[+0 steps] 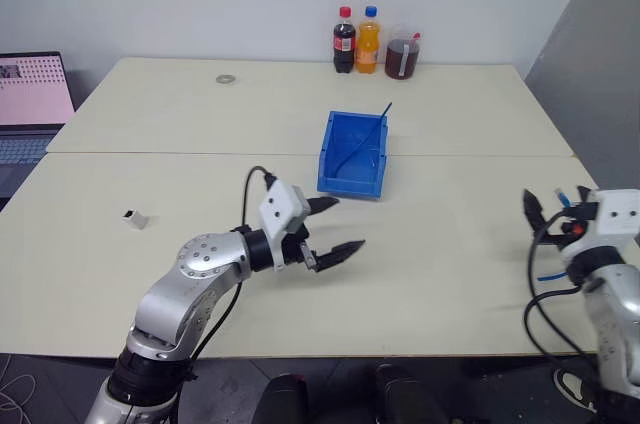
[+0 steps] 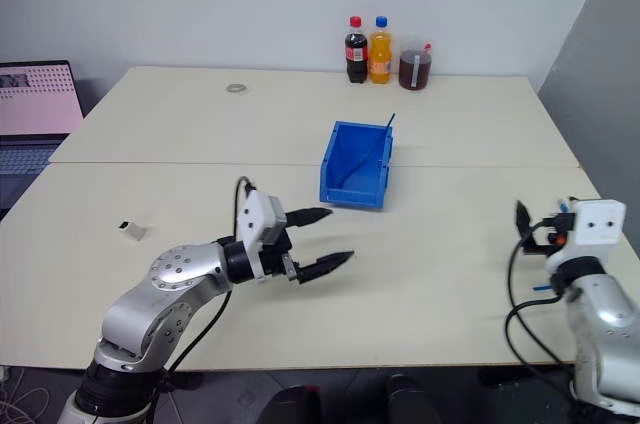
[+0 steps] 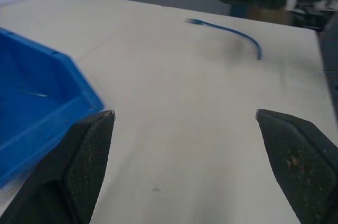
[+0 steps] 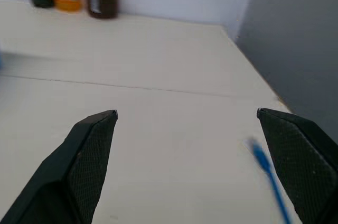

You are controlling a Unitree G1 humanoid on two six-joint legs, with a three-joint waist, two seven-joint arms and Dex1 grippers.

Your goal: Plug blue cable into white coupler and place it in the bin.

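Near the table's right edge, your right gripper (image 1: 545, 206) hangs jaws apart beside the blue cable (image 3: 232, 32); left gripper (image 1: 335, 226) gapes before the bin (image 1: 352, 151).

On the bench (image 1: 200, 134), the bin (image 1: 353, 153) sits near the middle with a thin dark cable (image 1: 372, 132) leaning out over its back rim. The left claw (image 1: 331, 228) hovers spread wide just before it. The white coupler (image 1: 135, 218) lies far left. The right claw (image 1: 556, 209) is at the right edge, open, above the blue cable (image 1: 548, 275).
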